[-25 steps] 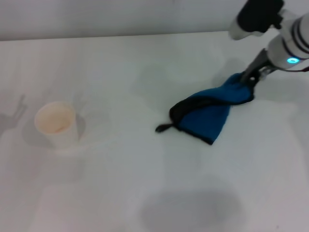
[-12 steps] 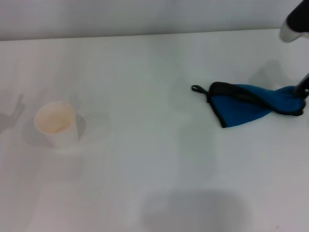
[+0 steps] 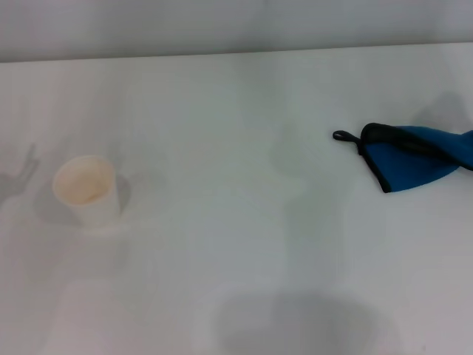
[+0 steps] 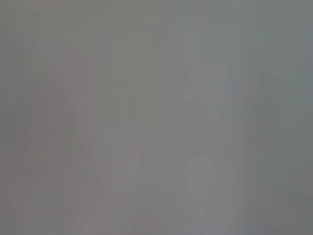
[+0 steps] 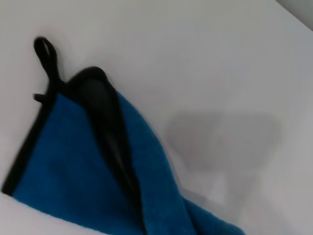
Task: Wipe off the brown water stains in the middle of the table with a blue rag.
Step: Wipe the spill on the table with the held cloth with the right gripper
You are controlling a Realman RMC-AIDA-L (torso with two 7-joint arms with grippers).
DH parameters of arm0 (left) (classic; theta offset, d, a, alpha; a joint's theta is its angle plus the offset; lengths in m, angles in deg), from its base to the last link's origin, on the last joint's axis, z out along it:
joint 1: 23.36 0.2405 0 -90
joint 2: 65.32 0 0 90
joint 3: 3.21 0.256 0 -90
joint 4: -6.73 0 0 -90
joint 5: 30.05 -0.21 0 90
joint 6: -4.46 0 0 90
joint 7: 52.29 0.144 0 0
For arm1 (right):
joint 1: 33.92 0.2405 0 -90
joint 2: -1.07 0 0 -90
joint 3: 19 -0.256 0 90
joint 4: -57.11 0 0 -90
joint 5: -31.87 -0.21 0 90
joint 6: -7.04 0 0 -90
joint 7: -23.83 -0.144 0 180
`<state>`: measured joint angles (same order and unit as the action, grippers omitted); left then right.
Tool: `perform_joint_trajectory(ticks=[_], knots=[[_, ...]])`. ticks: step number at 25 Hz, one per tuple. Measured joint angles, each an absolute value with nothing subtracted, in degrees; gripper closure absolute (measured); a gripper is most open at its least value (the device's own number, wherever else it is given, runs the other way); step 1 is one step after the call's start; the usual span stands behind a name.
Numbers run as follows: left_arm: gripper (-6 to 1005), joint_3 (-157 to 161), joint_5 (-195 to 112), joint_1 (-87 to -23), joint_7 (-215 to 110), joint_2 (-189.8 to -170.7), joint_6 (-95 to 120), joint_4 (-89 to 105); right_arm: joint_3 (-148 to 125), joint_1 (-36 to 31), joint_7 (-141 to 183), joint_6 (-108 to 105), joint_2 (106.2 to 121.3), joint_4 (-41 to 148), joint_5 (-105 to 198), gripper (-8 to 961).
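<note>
1. On the white tabletop [image 3: 222, 244], in the head view, neither arm and neither tool is seen; the left gripper is open well above the table, and the right one is closed low over it.
2. At the right edge of the head view the blue rag [image 3: 414, 159] is laid flat, partly folded, with its black-trimmed edge turned up along the top; its far end is cut off by the picture's border; its small black loop [image 3: 342, 136] is pointed toward the tabletop's middle.
3. Well apart from the rag, on the robot's left, a white paper cup [image 3: 86, 189] with a tan inside is stood upright.
4. No brown water stains can be made out on the tabletop's middle; only faint grey shadows are seen there.
5. In the right wrist view the blue rag [image 5: 73, 171] is shown close, its black fold [image 5: 107, 132] and loop [image 5: 46, 54] resting on the white surface; the right tool's own fingers are not shown, but the rag is gripped in them.
6. In the left wrist view only a plain grey field is given.
</note>
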<state>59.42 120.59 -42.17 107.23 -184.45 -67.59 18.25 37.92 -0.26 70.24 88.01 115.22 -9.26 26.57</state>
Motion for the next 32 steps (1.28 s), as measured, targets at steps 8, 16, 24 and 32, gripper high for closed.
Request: perform_joint_trajectory(ticks=[8, 16, 24, 32], knots=[[119, 59.33, 120.59, -42.27, 107.20, -184.50, -67.59, 18.24, 36.67, -0.26, 76.26, 90.67, 115.96, -8.94, 15.71, 936], [119, 59.44, 120.59, -42.81, 107.10, -184.49, -66.94, 18.24, 36.20, -1.21, 81.08, 91.01, 116.00, -8.47, 3.52, 932], [120, 59.69, 120.59, -43.04, 107.01, -184.54, -66.91, 18.30, 35.56, -1.67, 84.00, 89.06, 115.92, -6.60, -2.36, 928], [120, 59.72, 120.59, -43.54, 106.97, -184.61, -66.91, 18.24, 34.00, -1.64, 86.38, 86.05, 115.98, -3.35, -4.36, 924]])
